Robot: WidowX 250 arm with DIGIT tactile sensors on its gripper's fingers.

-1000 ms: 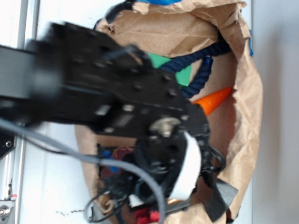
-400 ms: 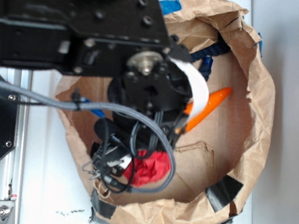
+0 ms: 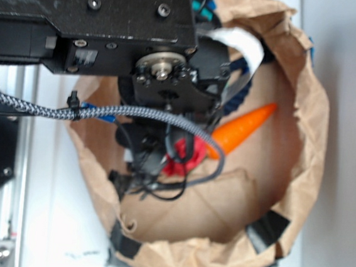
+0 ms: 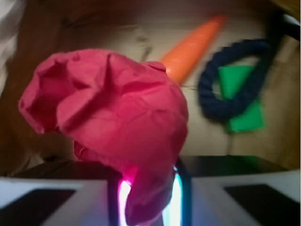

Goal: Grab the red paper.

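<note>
The red paper (image 4: 108, 113) is a crumpled wad that fills the left and middle of the wrist view. Its lower tail is pinched between the jaws of my gripper (image 4: 148, 200), which is shut on it. In the exterior view only a small patch of the red paper (image 3: 178, 164) shows under the black wrist, where my gripper (image 3: 174, 161) hangs above the floor of the brown paper bag (image 3: 305, 120). The fingertips themselves are hidden by the arm and cables there.
An orange toy carrot (image 3: 241, 130) lies on the bag floor to the right of the gripper. A dark blue rope (image 4: 230, 77) loops around a green block (image 4: 242, 101) at the bag's far end. Black tape (image 3: 268, 230) patches the rim. Grey cable (image 3: 91, 112) hangs beneath the arm.
The arm has swung up and away from the bag's lower left, lifting the red paper off the bag floor towards the carrot. More of the bag floor now shows.
</note>
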